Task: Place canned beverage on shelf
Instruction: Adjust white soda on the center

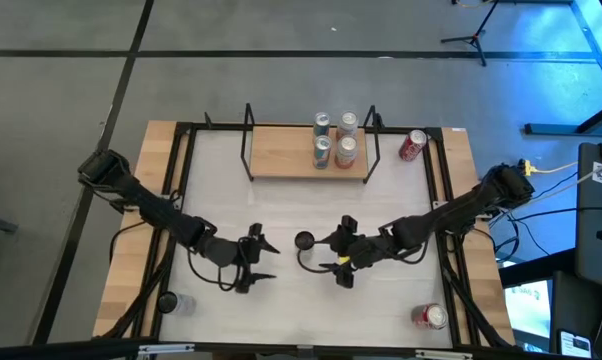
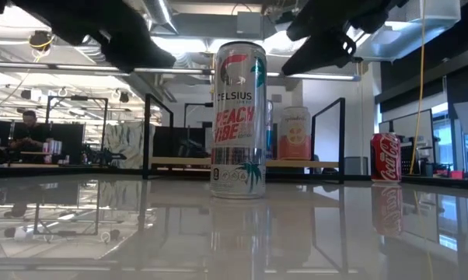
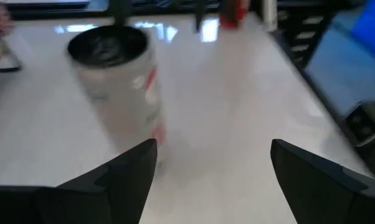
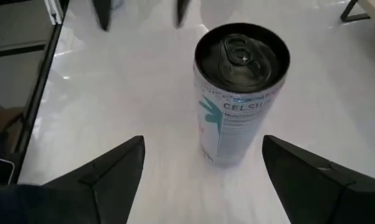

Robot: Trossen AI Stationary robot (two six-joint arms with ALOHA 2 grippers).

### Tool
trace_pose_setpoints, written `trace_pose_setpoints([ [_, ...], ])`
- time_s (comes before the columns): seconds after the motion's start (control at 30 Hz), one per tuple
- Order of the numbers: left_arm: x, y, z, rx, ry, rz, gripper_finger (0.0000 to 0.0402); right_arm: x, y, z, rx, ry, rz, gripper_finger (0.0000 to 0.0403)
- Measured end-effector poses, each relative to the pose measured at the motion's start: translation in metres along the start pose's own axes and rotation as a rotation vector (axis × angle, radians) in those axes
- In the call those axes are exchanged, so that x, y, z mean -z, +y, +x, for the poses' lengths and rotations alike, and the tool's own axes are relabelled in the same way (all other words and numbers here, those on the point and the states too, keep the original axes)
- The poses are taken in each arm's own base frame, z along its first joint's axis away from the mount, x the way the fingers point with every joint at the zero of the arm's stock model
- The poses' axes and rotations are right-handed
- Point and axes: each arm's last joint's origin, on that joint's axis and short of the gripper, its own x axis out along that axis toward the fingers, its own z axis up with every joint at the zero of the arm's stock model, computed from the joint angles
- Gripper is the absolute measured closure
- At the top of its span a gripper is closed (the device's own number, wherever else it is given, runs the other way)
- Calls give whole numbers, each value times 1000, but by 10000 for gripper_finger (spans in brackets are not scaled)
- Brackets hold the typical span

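Note:
A tall silver Celsius can (image 1: 304, 241) stands upright on its base on the white tabletop, mid-table, and shows large in the low view (image 2: 238, 120). My left gripper (image 1: 261, 258) hovers open just to its left, off the table; in the left wrist view the can (image 3: 116, 81) lies ahead, off to one side of the fingers. To the can's right, my right gripper (image 1: 339, 255) hovers open, with the can (image 4: 240, 93) ahead between its fingertips' lines. The shelf (image 1: 281, 150), a light-wood board with black rod uprights, stands at the far edge.
Several cans (image 1: 334, 140) stand on the shelf's right end. A red cola can (image 1: 412, 146) stands on the table right of the shelf. Another red can (image 1: 430, 316) stands near the front right corner, and a pale can (image 1: 171, 302) near the front left.

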Motion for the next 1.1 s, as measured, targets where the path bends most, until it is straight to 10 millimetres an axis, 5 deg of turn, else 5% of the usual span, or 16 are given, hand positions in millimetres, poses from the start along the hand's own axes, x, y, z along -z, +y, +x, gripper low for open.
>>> trace_pose_setpoints([
  [0.17,-15,0,1,73,-64,-24,96,0,2,-5,-20,4,-7,81],
  [0.47,-92,22,1,-34,82,-8,96,18,17,-15,66,48,-86,81],
  [0.6,-110,34,8,-31,100,42,96,25,22,-19,76,76,-71,81],
  [1.1,-88,60,55,-55,186,56,96,33,32,-26,114,57,-74,81],
])
